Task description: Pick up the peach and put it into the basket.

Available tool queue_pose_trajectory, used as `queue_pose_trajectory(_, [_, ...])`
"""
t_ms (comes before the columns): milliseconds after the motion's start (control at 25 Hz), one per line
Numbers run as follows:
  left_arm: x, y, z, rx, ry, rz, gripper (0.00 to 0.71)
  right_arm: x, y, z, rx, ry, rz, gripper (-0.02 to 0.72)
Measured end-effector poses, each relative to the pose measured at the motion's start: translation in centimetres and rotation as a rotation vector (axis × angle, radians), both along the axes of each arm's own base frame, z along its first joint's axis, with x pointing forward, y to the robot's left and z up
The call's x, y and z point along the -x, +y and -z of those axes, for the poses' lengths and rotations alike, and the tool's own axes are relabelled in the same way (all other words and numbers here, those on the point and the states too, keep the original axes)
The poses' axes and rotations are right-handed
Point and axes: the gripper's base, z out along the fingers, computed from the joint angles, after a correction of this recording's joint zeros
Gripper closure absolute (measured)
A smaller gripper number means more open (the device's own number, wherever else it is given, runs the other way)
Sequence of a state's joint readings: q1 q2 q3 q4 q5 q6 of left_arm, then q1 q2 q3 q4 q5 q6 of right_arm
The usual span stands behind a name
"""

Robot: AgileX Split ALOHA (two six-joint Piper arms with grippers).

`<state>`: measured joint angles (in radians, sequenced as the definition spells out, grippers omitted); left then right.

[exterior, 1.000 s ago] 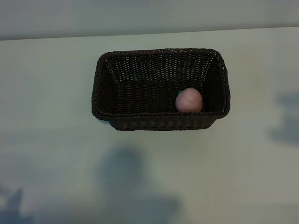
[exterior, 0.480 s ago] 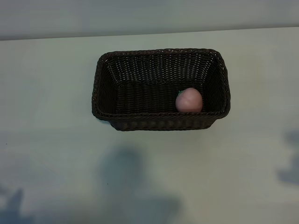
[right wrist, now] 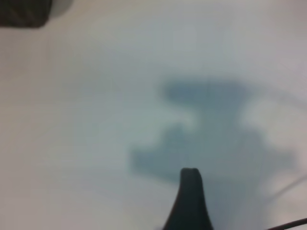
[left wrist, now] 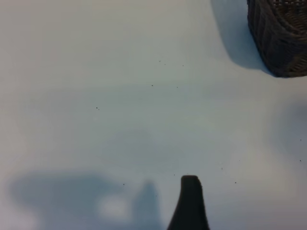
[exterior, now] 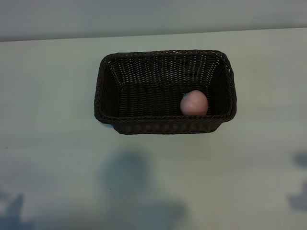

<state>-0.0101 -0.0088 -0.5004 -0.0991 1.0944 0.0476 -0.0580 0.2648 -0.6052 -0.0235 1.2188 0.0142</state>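
The dark-brown woven basket [exterior: 165, 122] stands in the middle of the pale table. The pale-pink peach [exterior: 194, 103] lies inside it, against the near wall toward the right end. Neither arm shows in the exterior view. In the left wrist view one dark fingertip [left wrist: 190, 184] of my left gripper hangs over bare table, with a corner of the basket [left wrist: 280, 38] some way off. In the right wrist view a single dark fingertip [right wrist: 190, 177] of my right gripper is also above bare table, far from the basket [right wrist: 24, 12]. Both grippers are open and hold nothing.
The table's far edge meets a grey wall [exterior: 153, 19] behind the basket. Soft arm shadows lie on the table [exterior: 139, 187] in front of the basket and at the near right edge [exterior: 300, 194].
The shadow at the right edge of the exterior view has slid toward the table's near edge. Basket and peach have not moved.
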Motion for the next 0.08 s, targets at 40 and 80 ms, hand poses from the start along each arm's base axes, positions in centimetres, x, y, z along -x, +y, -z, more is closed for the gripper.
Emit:
queue_pose_trajectory(40, [0.00, 0.00, 0.00, -0.002, 0.000, 0.002, 0.118, -0.06, 0.00, 0.22, 0.000, 0.007, 0.000, 0.147])
queue_pose_trajectory(80, [0.00, 0.00, 0.00, -0.002, 0.000, 0.002, 0.118, -0.06, 0.00, 0.33, -0.001, 0.009, 0.000, 0.147])
